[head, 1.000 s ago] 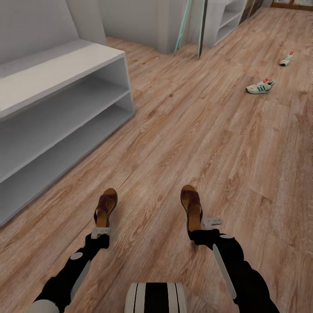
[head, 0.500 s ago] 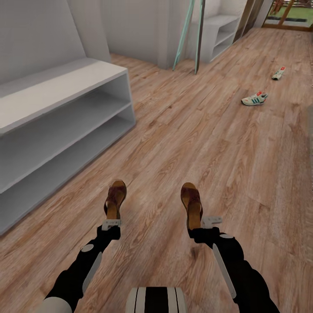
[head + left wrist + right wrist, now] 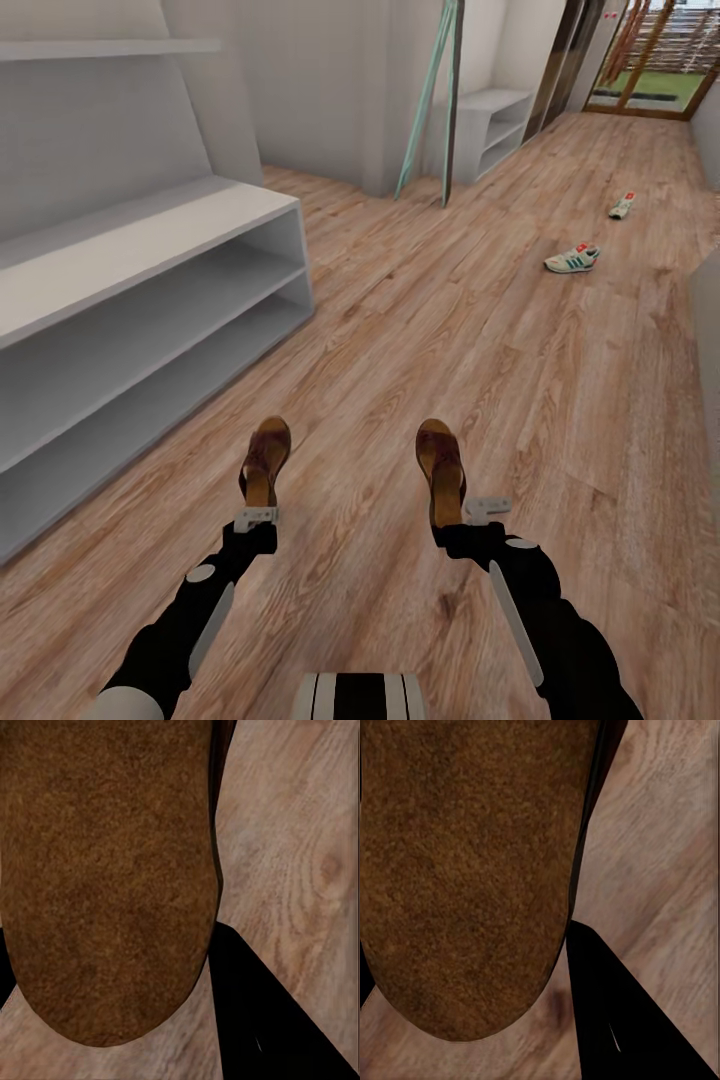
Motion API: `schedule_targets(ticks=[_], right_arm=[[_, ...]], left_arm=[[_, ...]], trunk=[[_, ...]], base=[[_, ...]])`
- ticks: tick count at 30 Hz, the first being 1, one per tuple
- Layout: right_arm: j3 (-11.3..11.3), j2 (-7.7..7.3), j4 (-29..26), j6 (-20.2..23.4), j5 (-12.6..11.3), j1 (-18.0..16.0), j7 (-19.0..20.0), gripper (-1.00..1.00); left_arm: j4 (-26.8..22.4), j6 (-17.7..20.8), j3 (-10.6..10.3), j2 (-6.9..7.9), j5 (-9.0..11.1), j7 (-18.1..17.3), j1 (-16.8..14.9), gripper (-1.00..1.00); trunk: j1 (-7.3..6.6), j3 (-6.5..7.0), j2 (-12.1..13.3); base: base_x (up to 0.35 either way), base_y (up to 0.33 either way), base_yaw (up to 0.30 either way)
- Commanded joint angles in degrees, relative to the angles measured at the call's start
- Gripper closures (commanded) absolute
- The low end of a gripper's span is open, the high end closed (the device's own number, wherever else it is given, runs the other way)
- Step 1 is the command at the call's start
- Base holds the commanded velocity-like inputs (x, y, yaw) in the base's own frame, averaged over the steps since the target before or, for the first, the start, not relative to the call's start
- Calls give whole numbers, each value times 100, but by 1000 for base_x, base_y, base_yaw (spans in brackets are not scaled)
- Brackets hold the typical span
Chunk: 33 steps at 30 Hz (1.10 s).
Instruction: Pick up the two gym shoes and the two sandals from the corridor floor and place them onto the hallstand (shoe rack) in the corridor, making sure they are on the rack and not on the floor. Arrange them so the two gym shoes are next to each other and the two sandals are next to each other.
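hallstand (image 3: 150, 250) shelves open, corridor floor (image 3: 450, 340) bare ahead

Head view high, facing forward-down corridor floor (image 3: 420, 300); wrist views close above same floor.

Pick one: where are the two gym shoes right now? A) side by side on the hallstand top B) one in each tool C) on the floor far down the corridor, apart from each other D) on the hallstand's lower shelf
C: both gym shoes lie on the corridor floor far ahead to the right, with a gap between them, while each tool holds a sandal.
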Motion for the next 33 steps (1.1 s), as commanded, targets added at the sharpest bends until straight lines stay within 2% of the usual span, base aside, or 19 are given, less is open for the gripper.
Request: schedule_targets(ticks=[1, 28, 33], right_arm=[[-1, 1, -6, 30, -18, -3, -16, 100], [-1, 1, 1, 30, -20, -1, -16, 100], [-1, 0, -2, 30, -20, -1, -17, 100]], left_arm=[[-8, 41, -2, 2, 39, -21, 0, 100], [-3, 34, -2, 2, 45, -30, 0, 100], [-8, 32, -2, 2, 45, -30, 0, 100]], trunk=[[-3, 28, 0], [-73, 878, 36], [-73, 924, 36]], base=[[0, 0, 0], [0, 0, 0], [0, 0, 0]])
